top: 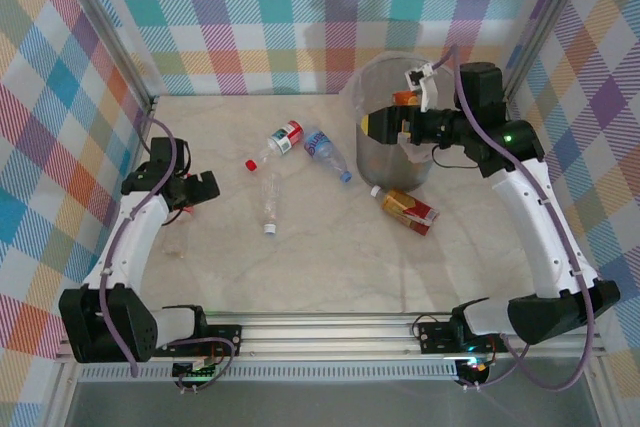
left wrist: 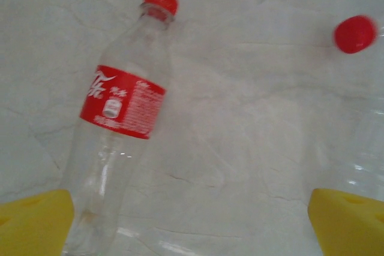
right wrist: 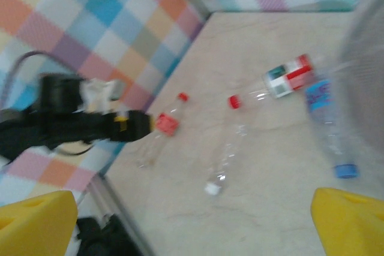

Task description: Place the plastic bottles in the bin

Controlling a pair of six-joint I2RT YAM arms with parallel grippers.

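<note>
Left wrist view: a clear plastic bottle with red label and red cap (left wrist: 120, 118) lies on the pale marble table (left wrist: 252, 148) between the left gripper's (left wrist: 192, 223) wide-spread, empty jaws, its base beside one yellow finger (left wrist: 33, 217). The right gripper (top: 383, 125), also spread wide and empty, hangs over the tall round grey bin (top: 390, 169).

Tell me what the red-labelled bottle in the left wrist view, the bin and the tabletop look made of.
Red-labelled bottle: clear glossy plastic, see-through, with highlights along its side. Bin: grey with a dull sheen, metal or plastic, unclear; a thin clear liner seems to cover its rim. Tabletop: smooth pale stone look with faint veins, possibly printed laminate.
</note>
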